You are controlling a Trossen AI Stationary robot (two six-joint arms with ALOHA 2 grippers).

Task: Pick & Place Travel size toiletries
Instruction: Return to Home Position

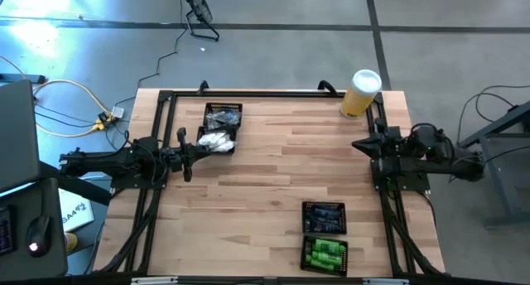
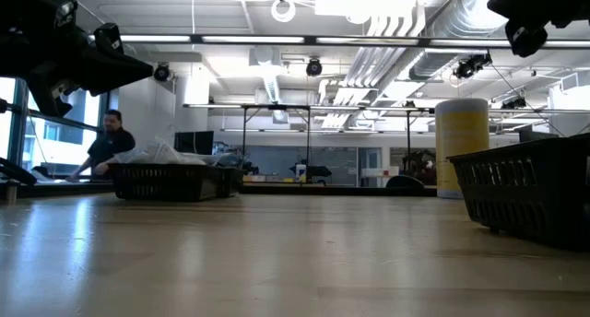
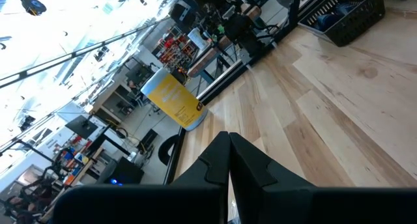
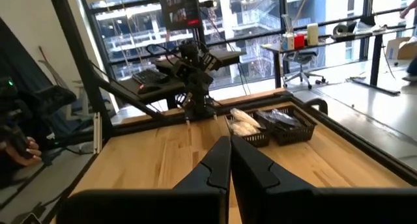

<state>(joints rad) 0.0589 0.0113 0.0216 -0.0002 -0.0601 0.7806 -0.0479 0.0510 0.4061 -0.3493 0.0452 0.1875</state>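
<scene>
Bright green little bottles [image 1: 325, 253] lie in a black mesh tray near the table's front right. Dark tubes [image 1: 323, 217] fill the tray just behind them. At the far left, white crinkly packets [image 1: 217, 141] [image 4: 244, 123] and dark items [image 1: 222, 116] [image 4: 281, 118] sit in two more mesh trays. My left gripper [image 1: 197, 147] [image 3: 229, 135] is shut, level at the table's left side, close beside the white packets' tray. My right gripper [image 1: 356, 144] [image 4: 230, 139] is shut, level at the right edge, pointing across the table. Neither holds anything.
A tall yellow cylinder with a white lid [image 1: 362, 92] [image 3: 174, 101] stands at the far right corner. A black frame [image 1: 248, 94] runs around the wooden table. The middle of the tabletop [image 1: 281, 165] lies bare between the arms. A person [image 2: 111, 142] sits in the room beyond.
</scene>
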